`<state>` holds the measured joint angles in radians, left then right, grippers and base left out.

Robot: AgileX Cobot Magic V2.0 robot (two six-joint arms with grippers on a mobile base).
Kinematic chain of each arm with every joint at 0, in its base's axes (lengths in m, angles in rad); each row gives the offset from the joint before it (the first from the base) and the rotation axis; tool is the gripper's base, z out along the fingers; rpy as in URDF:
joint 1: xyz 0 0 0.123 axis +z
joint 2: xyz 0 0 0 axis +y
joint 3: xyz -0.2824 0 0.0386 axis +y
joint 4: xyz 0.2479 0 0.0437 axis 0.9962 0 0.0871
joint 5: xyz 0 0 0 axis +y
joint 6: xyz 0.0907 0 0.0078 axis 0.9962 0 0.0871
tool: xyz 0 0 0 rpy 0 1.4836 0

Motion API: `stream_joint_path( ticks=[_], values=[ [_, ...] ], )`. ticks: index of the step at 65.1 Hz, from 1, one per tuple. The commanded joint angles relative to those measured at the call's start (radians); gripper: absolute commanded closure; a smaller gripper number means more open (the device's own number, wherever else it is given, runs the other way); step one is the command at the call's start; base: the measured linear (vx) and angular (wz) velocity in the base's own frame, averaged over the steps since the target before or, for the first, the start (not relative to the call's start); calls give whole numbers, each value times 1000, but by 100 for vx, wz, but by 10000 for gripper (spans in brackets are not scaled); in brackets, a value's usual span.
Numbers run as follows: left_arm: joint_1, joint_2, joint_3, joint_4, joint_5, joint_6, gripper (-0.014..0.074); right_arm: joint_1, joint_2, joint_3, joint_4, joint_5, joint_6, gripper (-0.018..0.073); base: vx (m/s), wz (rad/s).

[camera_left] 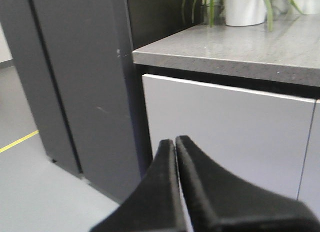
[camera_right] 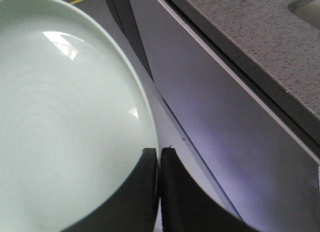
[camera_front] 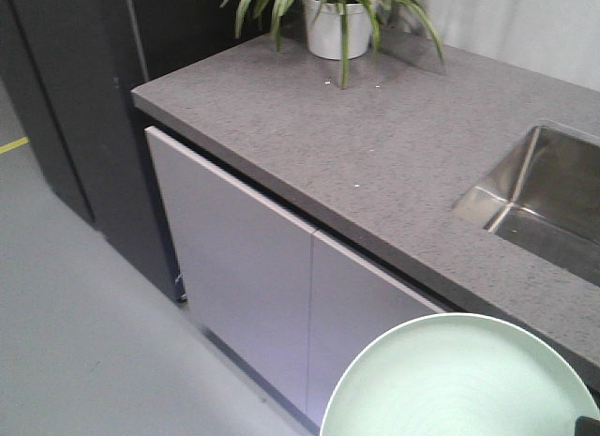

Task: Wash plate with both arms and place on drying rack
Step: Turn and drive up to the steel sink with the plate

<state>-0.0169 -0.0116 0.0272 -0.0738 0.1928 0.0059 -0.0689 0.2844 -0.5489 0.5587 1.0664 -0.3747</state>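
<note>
Plate: the plate (camera_front: 459, 380) hangs near right, in front of the bench (camera_front: 375, 145), short of the sink (camera_front: 548, 197).
Right: right pincer (camera_right: 160, 157) clamps its rim.
Left: left pincer (camera_left: 175, 142) closed, empty.
Handling: stiff, glossy, probably slippery and breakable; grip opposite rims.

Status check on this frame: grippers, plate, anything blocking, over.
Left gripper shut, empty. Right gripper shut on plate rim, short of the counter. Drying rack not in view.
</note>
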Motion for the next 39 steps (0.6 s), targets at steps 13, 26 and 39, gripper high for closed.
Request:
stream_joint_path(
  ticks=[13, 26, 39],
  values=[
    [0, -14, -26, -3, -71, -6, 603, -5, 11, -23, 29, -58, 1, 564, 8, -32],
    [0, -14, -26, -3, -71, -6, 603, -5, 11, -23, 29, -58, 1, 564, 8, -31],
    [0, -14, -26, -3, -71, -6, 603, -5, 11, -23, 29, -58, 1, 564, 8, -30]
  ],
)
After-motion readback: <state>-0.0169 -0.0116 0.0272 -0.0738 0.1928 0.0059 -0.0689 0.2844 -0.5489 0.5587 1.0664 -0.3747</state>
